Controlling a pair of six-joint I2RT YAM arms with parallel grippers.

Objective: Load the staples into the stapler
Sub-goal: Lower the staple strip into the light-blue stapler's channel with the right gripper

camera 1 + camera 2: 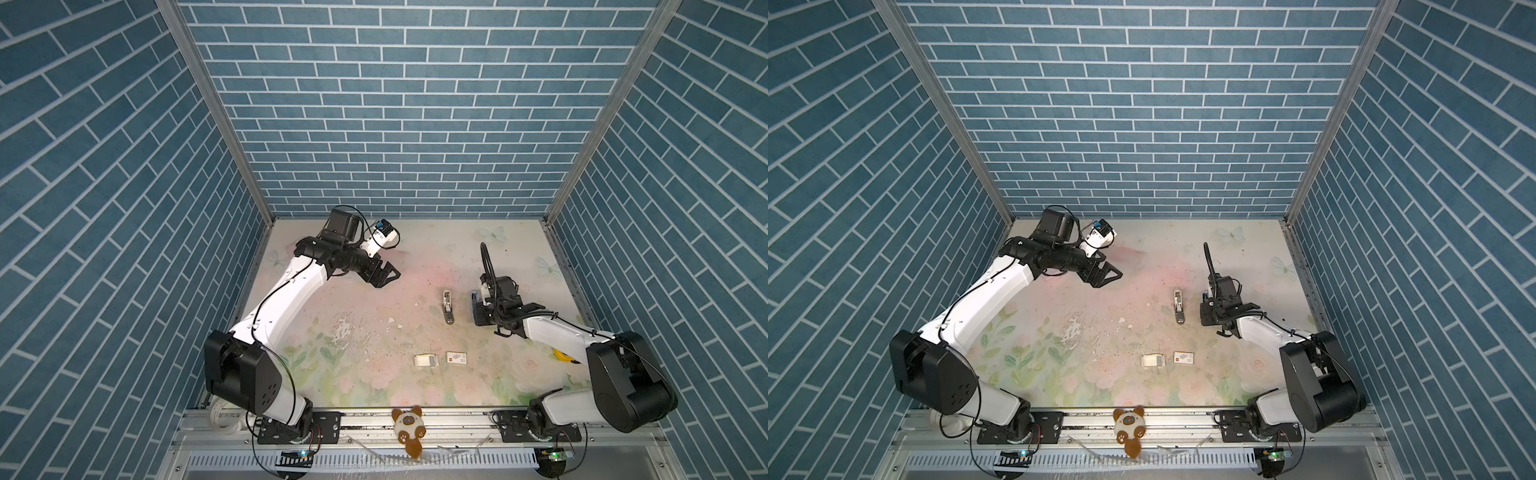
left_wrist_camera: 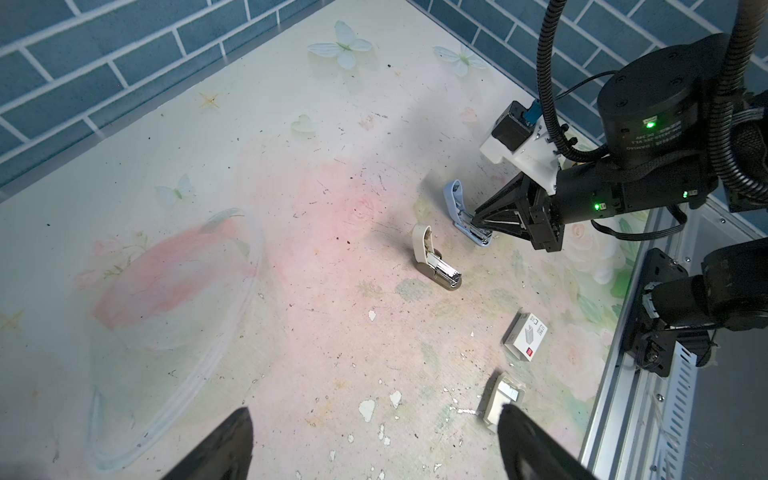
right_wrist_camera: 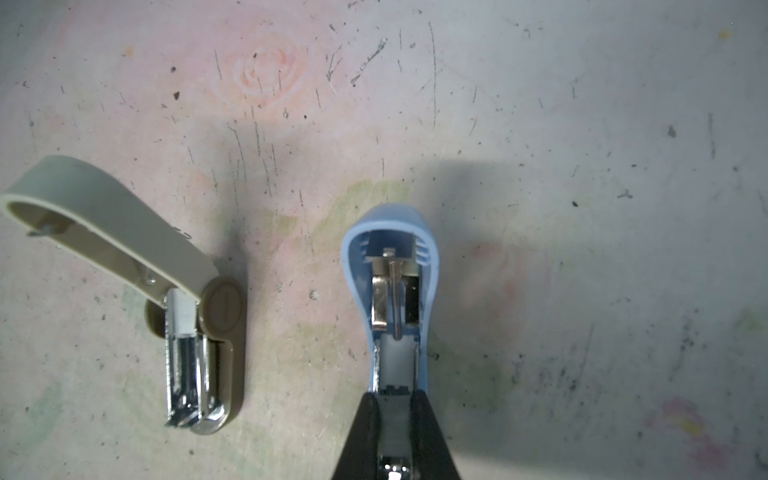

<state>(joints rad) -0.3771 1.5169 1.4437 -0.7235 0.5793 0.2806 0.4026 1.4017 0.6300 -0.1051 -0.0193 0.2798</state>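
Risk check: right claw (image 3: pixel 395 409) is pinched shut on the metal rail of the blue stapler (image 3: pixel 390 291). Its lid is swung up and its base sits on the desk (image 1: pixel 415 257), right side in both top views. Left claw (image 1: pixel 384 276) is spread wide and empty, hanging high over the desk a little left of its middle, well apart from everything. Staples (image 2: pixel 509 390) show as a grey strip in the white card tray (image 1: pixel 426 360) near the front edge, just beside the white sleeve (image 1: pixel 456 358) with the red mark. Can't see any strip in the blue channel, so loading looks not yet done. Beige stapler (image 1: pixel 447 307) also lies open, just beside the blue one toward desk centre, so the strip could go into the wrong one. Likely failures: the strip is thin and low in a light tray, so a wide claw may shove the tray, miss, or snap the strip into bits. The right claw's fingers sit on the rail and could block the strip from dropping in. A tilted or upside-down strip won't seat. If the right grip slackens, the blue stapler could skid or tip under a push.
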